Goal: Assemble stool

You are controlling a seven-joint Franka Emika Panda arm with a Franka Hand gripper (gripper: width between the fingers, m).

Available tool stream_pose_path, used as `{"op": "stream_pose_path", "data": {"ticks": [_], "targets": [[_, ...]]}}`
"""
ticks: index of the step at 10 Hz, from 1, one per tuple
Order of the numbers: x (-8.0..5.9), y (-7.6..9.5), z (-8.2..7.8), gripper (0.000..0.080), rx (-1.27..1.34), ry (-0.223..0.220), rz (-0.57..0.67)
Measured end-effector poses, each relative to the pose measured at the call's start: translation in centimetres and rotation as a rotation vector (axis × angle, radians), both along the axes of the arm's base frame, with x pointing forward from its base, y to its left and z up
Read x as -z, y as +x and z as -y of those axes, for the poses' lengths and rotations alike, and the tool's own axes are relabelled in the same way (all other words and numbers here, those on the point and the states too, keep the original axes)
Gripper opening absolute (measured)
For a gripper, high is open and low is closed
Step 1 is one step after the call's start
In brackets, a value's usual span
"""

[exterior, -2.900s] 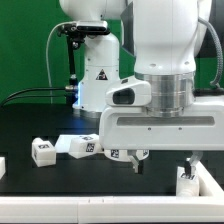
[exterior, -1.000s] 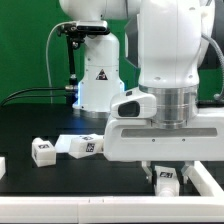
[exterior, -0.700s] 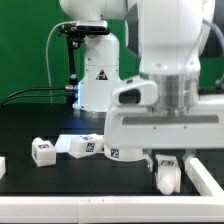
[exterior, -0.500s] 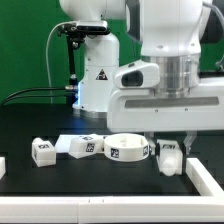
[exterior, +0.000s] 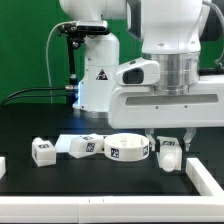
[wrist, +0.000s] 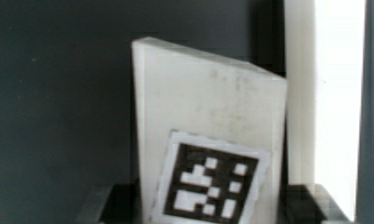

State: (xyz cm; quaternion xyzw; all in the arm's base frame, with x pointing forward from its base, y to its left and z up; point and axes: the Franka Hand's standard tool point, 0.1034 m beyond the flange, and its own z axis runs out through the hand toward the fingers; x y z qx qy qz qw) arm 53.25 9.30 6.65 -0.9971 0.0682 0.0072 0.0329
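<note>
Lower left, I'm seeing one short white tagged plastic leg [exterior: 42, 152] and a second leg [exterior: 83, 146] lying beside the round white rimmed seat [exterior: 128, 149]. Lower right of centre, my gripper [exterior: 170, 150] is clamping a third leg [exterior: 170, 161], jaws part-closed on it.

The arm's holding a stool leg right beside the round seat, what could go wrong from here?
1. The leg in the gripper hangs close to the seat; a sideways move could bump the seat and shift it.
2. In the wrist view the leg looks slightly tilted between the fingers, so it may meet the seat crooked or slip.
</note>
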Motion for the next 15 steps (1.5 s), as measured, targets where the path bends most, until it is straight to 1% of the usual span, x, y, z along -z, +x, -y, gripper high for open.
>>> {"op": "stream_pose_path", "data": {"ticks": [1, 2, 3, 5, 8, 9, 10, 11, 12, 13, 15], "targets": [[0.4, -2.0, -0.4, 0.0321, 0.004, -0.003, -0.011], [0.7, -3.5, -1.1, 0.0321, 0.008, -0.005, -0.020], [0.8, -4.3, -2.0, 0.0321, -0.006, -0.005, -0.020], [0.8, -3.9, -1.6, 0.0321, -0.001, -0.006, -0.017], [0.8, -4.2, -1.8, 0.0321, 0.002, -0.006, -0.015], [1.0, -5.5, -2.1, 0.0321, 0.002, -0.008, -0.011], [1.4, -7.3, -2.6, 0.0321, -0.007, -0.011, -0.006], [1.8, -8.7, -3.2, 0.0321, -0.017, -0.014, -0.009], [2.2, -9.5, -3.8, 0.0321, -0.018, -0.016, -0.012], [2.3, -9.7, -3.8, 0.0321, -0.010, -0.014, -0.016], [2.3, -9.6, -3.7, 0.0321, -0.012, -0.014, -0.015]]}}
